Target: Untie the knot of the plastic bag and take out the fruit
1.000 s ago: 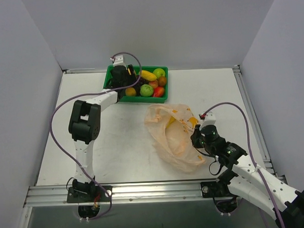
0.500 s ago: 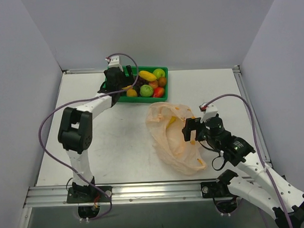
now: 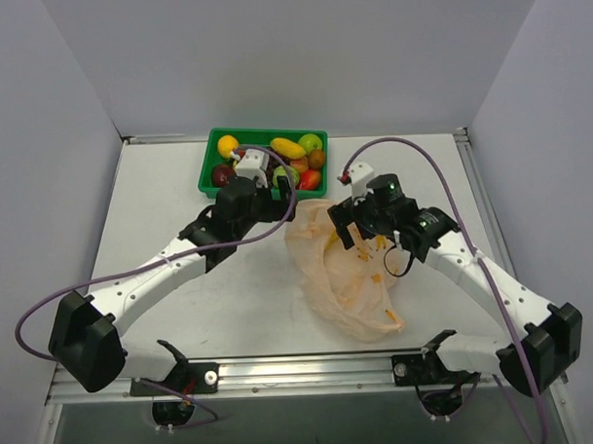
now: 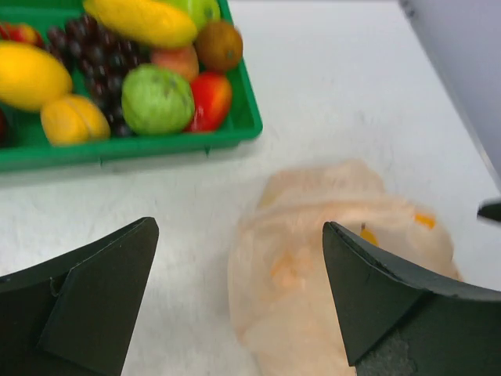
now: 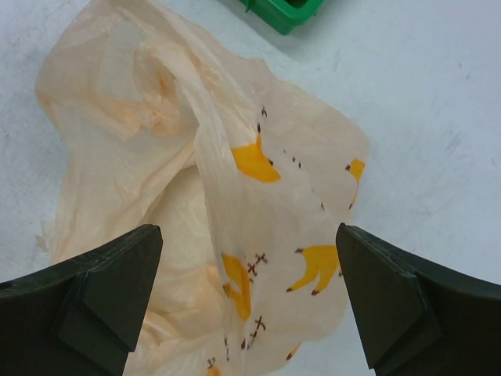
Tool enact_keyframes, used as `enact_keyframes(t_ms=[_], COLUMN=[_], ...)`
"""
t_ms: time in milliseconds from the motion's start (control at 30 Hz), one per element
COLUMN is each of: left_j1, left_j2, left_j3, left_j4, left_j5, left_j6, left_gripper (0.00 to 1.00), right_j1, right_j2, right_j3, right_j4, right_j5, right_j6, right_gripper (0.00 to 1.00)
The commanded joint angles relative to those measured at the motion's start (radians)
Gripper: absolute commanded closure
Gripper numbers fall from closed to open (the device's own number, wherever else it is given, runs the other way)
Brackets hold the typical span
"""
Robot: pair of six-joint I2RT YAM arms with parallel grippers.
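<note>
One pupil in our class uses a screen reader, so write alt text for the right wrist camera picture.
A crumpled pale peach plastic bag with yellow banana prints lies on a white table, framed by the two dark fingers of the open right end effector. A corner of a green tray shows at the top edge.

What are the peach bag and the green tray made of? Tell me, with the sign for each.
The plastic bag looks like thin plastic film, translucent with a soft sheen: it lies crumpled in fine creases, and its lower layers show through. The tray seems to be rigid moulded plastic, smooth and slightly glossy: straight even walls, a rolled rim and one uniform green.
</note>
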Motion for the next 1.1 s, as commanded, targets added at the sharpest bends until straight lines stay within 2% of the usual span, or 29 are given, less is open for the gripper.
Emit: enact_keyframes(t_ms=[0,133,267,433,467,533,567,600,633,667,833,933,1067], left_j1=[-0.053,-0.135,-0.195,-0.234,-0.246,-0.252,-0.258,-0.260,-0.261,-0.264,-0.271,-0.275,-0.300], left_j2=[-0.057,-0.132,-0.169,-0.123,-0.111,-0.065,-0.047,-0.012,0.002,0.015,0.038,-0.008,-0.097], left_j3=[-0.097,-0.161,-0.241,-0.284,-0.284,-0.272,-0.263,-0.254,-0.245,-0.226,-0.189,-0.198,-0.252], left_j4=[-0.147,-0.228,-0.190,-0.089,-0.075,-0.043,-0.035,-0.034,-0.037,-0.038,-0.043,-0.015,0.022], left_j5=[-0.024,-0.032,-0.013,0.063,0.071,0.073,0.073,0.064,0.047,0.010,-0.087,-0.119,-0.177], left_j6=[-0.060,-0.087,-0.154,-0.224,-0.243,-0.268,-0.270,-0.273,-0.279,-0.286,-0.274,-0.233,-0.193], left_gripper=[0.02,0.02,0.03,0.03,0.03,0.03,0.03,0.02,0.03,0.03,0.03,0.03,0.03], right_j1=[-0.024,-0.063,-0.104,-0.113,-0.115,-0.115,-0.113,-0.107,-0.101,-0.096,-0.005,0.089,0.126], right_j2=[0.095,0.226,0.334,0.444,0.452,0.449,0.437,0.422,0.379,0.350,0.147,0.069,0.006], right_j3=[0.092,0.193,0.241,0.285,0.293,0.301,0.302,0.305,0.305,0.304,0.287,0.245,0.106], right_j4=[-0.023,-0.021,-0.004,-0.004,-0.004,-0.012,-0.013,-0.018,-0.023,-0.027,-0.039,-0.036,0.040], right_j5=[-0.117,-0.150,-0.154,-0.246,-0.249,-0.258,-0.252,-0.240,-0.209,-0.197,-0.080,0.065,0.113], right_j6=[-0.158,-0.212,-0.235,-0.256,-0.252,-0.241,-0.221,-0.212,-0.207,-0.203,-0.123,-0.069,-0.023], right_gripper=[0.00,0.00,0.00,0.01,0.05,0.33,0.52,0.86,0.97,1.00,1.00,1.00,1.00])
